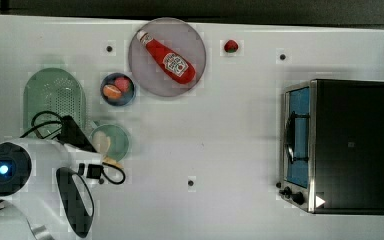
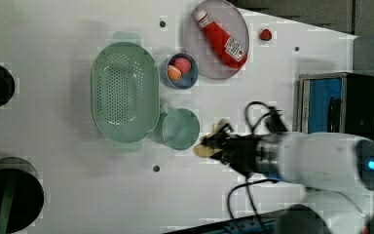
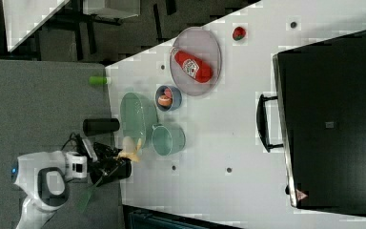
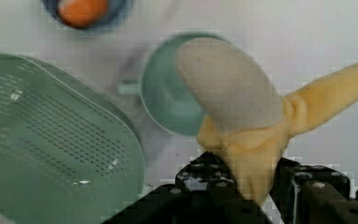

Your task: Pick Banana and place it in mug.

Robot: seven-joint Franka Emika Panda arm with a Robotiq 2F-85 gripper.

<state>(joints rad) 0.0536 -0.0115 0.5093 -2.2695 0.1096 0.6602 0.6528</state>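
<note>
Above round pale-green mug (image 4: 168,100), gripper (image 4: 242,186) clamps soft peeled banana (image 4: 235,107), matte cream flesh, yellow peel flaps.

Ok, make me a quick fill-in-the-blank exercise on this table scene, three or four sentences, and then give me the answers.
1. The gripper is shut on the ____.
2. The ketchup bottle lies on a round ____.
3. The mug stands beside the green ____.
4. The small blue bowl sits between the colander and the ____.

Missing words: banana; plate; colander; plate.
</note>
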